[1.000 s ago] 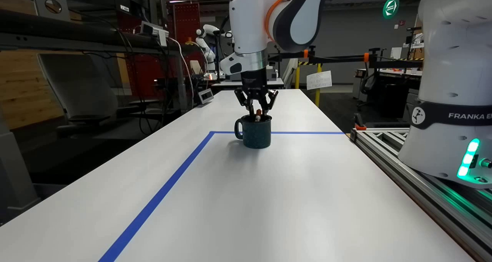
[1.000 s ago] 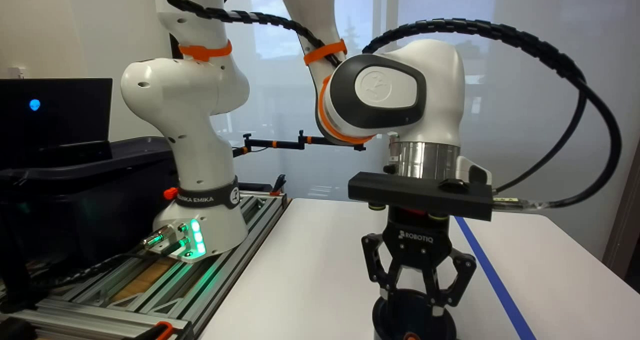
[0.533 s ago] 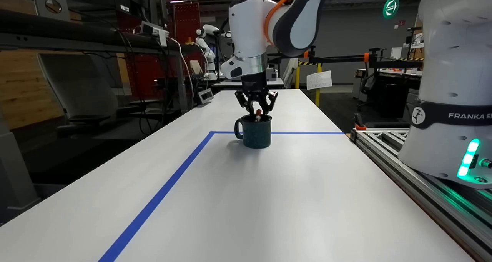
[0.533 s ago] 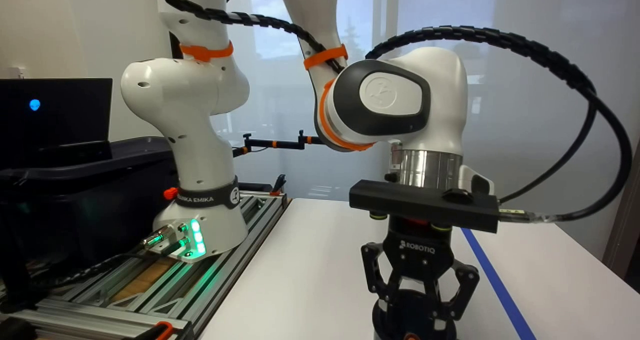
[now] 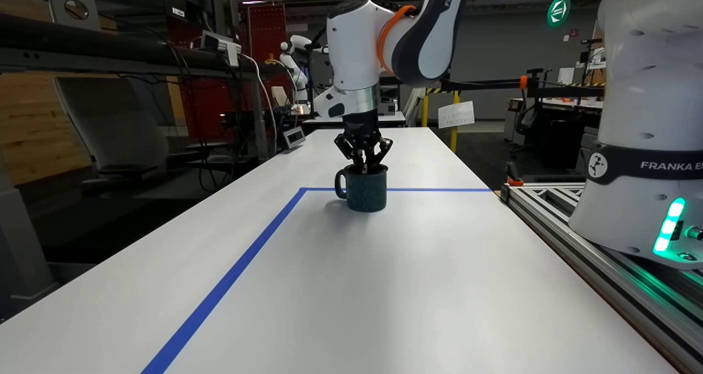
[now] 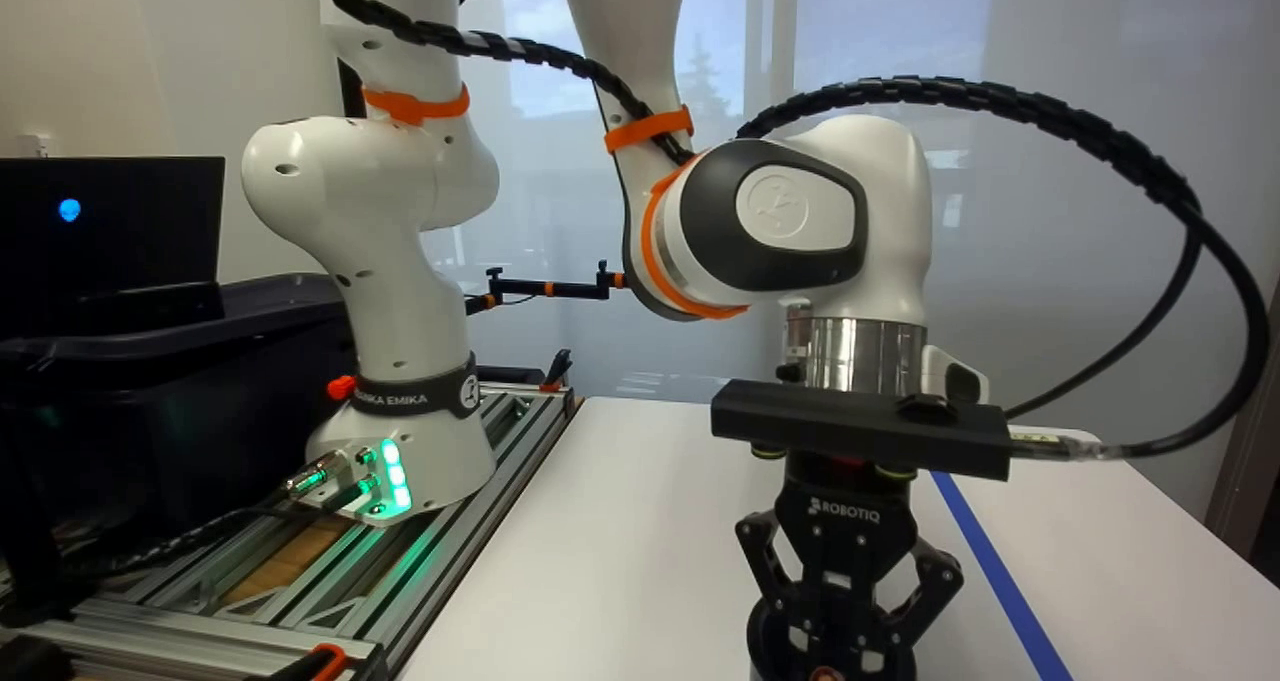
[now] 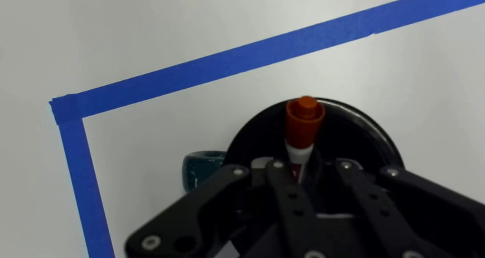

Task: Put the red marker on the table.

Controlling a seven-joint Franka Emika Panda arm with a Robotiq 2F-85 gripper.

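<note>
- Teal, dark and glossy, the mug (image 5: pixel 367 190) stands upright on the white table (image 5: pixel 357 297), its handle (image 7: pixel 197 169) sticking out to the left in the wrist view.
- Blue tape (image 7: pixel 235 61) makes a corner on the tabletop; the mug sits within that angle, apart from both strips.
- The gripper (image 5: pixel 364 166) points down at a slant over the mug, fingertips at its mouth in both exterior views.
- The red marker (image 7: pixel 305 127) is inside the mug, tilted, its orange-red end up by the rim; whether it touches there, I cannot tell. Below that end come a white band and a darker red stretch, and the rest is hidden by the black fingers (image 7: pixel 286 189).
- The jaws stand partly drawn in, with a gap between them where the marker's lower part runs down; whether the pads press on it, I cannot tell.
- White with orange bands, the robot arm (image 5: pixel 354 44) bends down above the tabletop; its base (image 5: pixel 631 215), lit by a green strip (image 5: pixel 669 225), sits on a metal rail frame (image 6: pixel 450 551) alongside.
- In an exterior view a black bar (image 6: pixel 860 429) crosses above the gripper, and a dark laptop (image 6: pixel 110 226) rests on a black bin (image 6: pixel 180 401).
</note>
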